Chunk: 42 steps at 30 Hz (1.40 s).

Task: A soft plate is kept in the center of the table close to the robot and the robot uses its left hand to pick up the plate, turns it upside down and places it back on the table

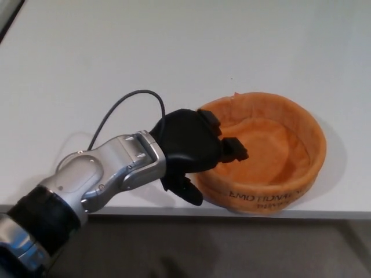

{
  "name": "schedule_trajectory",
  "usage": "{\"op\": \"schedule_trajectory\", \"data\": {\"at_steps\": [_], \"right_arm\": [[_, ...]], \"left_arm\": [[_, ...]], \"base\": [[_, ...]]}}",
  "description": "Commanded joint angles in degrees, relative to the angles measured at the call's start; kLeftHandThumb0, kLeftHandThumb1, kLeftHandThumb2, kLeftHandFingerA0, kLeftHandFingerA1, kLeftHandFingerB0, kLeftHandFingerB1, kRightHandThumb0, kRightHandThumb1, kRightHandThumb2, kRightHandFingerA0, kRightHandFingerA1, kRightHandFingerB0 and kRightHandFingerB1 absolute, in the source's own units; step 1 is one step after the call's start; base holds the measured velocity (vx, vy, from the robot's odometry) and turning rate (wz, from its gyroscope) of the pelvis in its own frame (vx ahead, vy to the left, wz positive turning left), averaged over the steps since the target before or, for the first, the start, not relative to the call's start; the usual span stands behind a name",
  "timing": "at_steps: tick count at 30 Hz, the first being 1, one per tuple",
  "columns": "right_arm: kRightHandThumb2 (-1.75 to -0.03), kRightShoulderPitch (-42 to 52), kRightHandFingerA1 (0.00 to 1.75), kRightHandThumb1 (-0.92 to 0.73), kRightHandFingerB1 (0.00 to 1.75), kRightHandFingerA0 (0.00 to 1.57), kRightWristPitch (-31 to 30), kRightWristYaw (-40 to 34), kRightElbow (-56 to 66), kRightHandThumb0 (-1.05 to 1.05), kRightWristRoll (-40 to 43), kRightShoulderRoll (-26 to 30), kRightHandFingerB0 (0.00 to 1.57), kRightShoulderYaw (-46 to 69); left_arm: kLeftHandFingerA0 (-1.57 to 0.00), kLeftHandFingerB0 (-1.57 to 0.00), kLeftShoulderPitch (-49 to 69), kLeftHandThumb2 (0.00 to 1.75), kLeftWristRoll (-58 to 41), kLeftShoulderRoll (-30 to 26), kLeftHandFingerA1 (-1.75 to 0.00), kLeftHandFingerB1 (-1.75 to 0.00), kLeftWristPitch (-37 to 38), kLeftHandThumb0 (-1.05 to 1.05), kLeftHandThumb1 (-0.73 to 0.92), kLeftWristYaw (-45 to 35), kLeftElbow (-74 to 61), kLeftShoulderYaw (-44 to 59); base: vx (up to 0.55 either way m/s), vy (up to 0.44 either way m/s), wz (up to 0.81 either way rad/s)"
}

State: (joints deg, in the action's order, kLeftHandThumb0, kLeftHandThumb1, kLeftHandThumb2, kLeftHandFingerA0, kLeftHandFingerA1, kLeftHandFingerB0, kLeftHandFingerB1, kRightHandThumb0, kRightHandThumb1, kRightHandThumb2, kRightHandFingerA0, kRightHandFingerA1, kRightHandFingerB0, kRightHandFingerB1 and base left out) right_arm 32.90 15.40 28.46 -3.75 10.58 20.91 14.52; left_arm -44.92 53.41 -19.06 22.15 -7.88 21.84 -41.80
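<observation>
The soft orange plate [281, 147] sits upright on the white table [174, 52], close to the front edge, with black lettering on its near wall. My left hand [191, 147] has come in from the left and straddles the plate's left rim. Its fingers [233, 149] reach over the rim into the hollow. The thumb [190, 192] hangs outside the wall, still spread away from the fingers. The hand hides the rim beneath it. The plate rests flat on the table. My right hand does not show.
The table's front edge [324, 213] runs just below the plate, with dark floor beyond it. A black cable [124, 103] loops up from my left wrist over the tabletop. A dark strip [8, 17] shows at the far left corner.
</observation>
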Motion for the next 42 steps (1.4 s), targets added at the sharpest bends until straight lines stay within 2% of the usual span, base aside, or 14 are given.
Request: {"op": "schedule_trajectory", "data": {"at_steps": [1,4,7,8,9,13,17,23,30,31,33,35,39,42], "right_arm": [[-0.71,-0.1,0.44,-0.92,0.33,0.54,-0.9,0.2,-0.1,-0.73,0.1,0.9,0.35,0.5],[-1.13,0.0,0.56,-0.80,0.48,0.49,-1.1,0.0,-0.3,-0.79,-0.4,1.3,0.29,0.6],[-1.12,-0.1,0.58,-0.77,0.48,0.50,-0.7,0.2,-0.3,-0.74,-0.2,1.3,0.28,0.5],[-0.71,-0.1,0.46,-0.92,0.33,0.56,-0.7,0.2,-0.3,-0.75,-0.2,1.2,0.34,0.5],[-0.70,0.0,0.44,-0.92,0.32,0.55,-0.7,0.4,-0.3,-0.76,-0.1,1.2,0.33,0.4],[-0.70,-0.4,0.44,-0.92,0.32,0.55,-0.6,0.3,-0.6,-0.77,-0.3,1.3,0.34,0.3],[-0.71,-0.6,0.43,-0.92,0.32,0.55,-1.1,0.7,-0.3,-0.76,-0.1,1.7,0.33,0.2],[-0.70,-0.9,0.42,-0.92,0.32,0.57,-1.5,0.6,-0.4,-0.75,0.2,1.6,0.34,0.1],[-0.69,-0.7,0.44,-0.92,0.32,0.60,-2.2,0.6,0.1,-0.76,0.8,1.2,0.35,0.2],[-1.10,-0.8,0.57,-0.75,0.47,0.51,-2.4,0.6,0.0,-0.73,0.9,1.2,0.25,0.2],[-0.69,-0.8,0.43,-0.92,0.31,0.60,-1.9,0.6,-0.3,-0.75,0.5,1.2,0.34,0.2],[-1.10,-0.7,0.57,-0.75,0.48,0.50,-1.8,0.4,-0.1,-0.72,0.3,1.2,0.26,0.1],[-0.71,-0.7,0.42,-0.92,0.31,0.58,-1.9,0.5,-0.1,-0.75,0.3,1.3,0.33,0.1],[-1.09,-0.7,0.57,-0.74,0.48,0.53,-1.9,0.4,-0.2,-0.72,0.4,1.2,0.26,0.2]], "left_arm": [[-0.34,-0.28,0.0,0.62,2.4,0.6,-0.39,-0.30,0.1,-0.89,0.67,1.5,1.3,-0.6],[-0.29,-0.23,0.8,0.91,1.7,-0.2,-0.48,-0.41,0.2,-0.87,0.52,1.7,3.1,0.1],[-0.38,-0.30,0.9,0.62,1.9,-1.2,-0.39,-0.30,0.2,-0.90,0.66,1.9,3.8,0.4],[-0.41,-0.32,0.9,0.61,1.7,-1.3,-0.39,-0.30,0.1,-0.89,0.65,1.4,3.7,0.5],[-0.72,-0.45,1.0,0.60,1.7,-1.6,-0.84,-0.34,-0.3,-0.89,0.63,1.1,3.4,0.7],[-0.91,-0.54,1.2,0.89,2.1,-1.9,-1.13,-0.47,-0.8,-0.94,0.50,2.6,4.0,1.1],[-0.92,-0.84,0.6,0.58,6.3,-2.9,-1.66,-1.27,-1.9,-0.70,0.58,3.6,4.3,-0.7],[-0.99,-0.79,1.4,0.58,6.5,-2.5,-1.75,-1.62,-2.6,-0.36,0.54,5.4,6.1,-0.4],[-1.27,-1.02,1.0,0.83,8.1,-2.7,-1.43,-1.27,-2.6,-0.43,0.35,6.8,6.3,-0.8],[-1.26,-1.03,1.2,0.82,8.0,-2.6,-1.42,-1.28,-2.7,-0.43,0.34,7.0,6.3,-0.5],[-1.24,-1.03,1.5,0.82,6.9,-2.3,-1.41,-1.28,-2.6,-0.42,0.35,6.2,6.4,0.0],[-1.23,-0.99,1.4,0.82,7.1,-2.5,-1.42,-1.26,-2.5,-0.43,0.36,5.7,6.5,0.0],[-1.23,-0.96,1.5,0.83,7.6,-2.8,-1.41,-1.24,-2.6,-0.43,0.38,6.4,6.1,0.1],[-1.22,-1.00,2.7,0.84,4.1,-1.9,-1.42,-1.28,-3.3,-0.44,0.40,4.7,5.5,2.5]], "base": [[0.00,0.000,0.00],[0.00,0.000,0.00],[0.00,0.000,0.00],[0.00,0.000,0.00],[0.00,0.000,0.00],[0.00,0.000,0.00],[0.00,0.000,0.00],[0.00,0.000,0.00],[0.00,0.000,0.00],[0.00,0.000,0.00],[0.00,0.000,0.00],[0.00,0.000,0.00],[0.00,0.000,0.00],[0.00,0.000,0.00]]}}
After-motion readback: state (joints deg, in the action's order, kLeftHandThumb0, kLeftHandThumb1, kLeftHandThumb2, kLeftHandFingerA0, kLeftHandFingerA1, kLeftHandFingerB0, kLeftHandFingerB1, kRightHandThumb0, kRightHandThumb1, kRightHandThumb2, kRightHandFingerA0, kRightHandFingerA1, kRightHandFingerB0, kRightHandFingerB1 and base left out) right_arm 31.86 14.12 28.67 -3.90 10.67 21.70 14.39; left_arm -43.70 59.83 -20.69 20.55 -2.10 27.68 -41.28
